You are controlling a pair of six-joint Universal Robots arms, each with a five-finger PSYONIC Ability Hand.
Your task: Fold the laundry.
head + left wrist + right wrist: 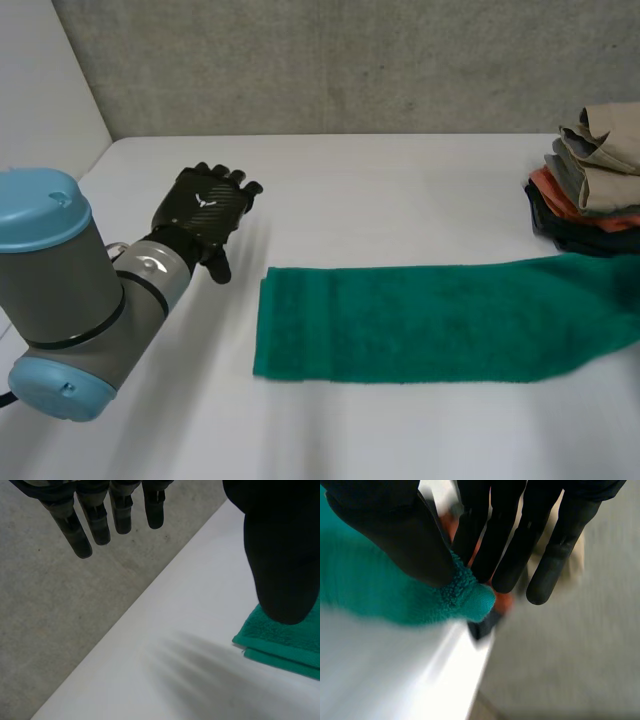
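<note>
Carry the pinched end of the green towel (430, 320) straight over to its free end by your left hand (205, 215), edges matched. The towel lies as a long strip on the tabletop (400, 190). Right hand (380, 525): thumb and fingers (512, 555) pinch the towel's end near the clothes stack (595, 180). Left fingers (100, 525) are straight, hovering, holding nothing.

Head view above table (400, 200), wrist views close, sharing towel (430, 320)
</note>
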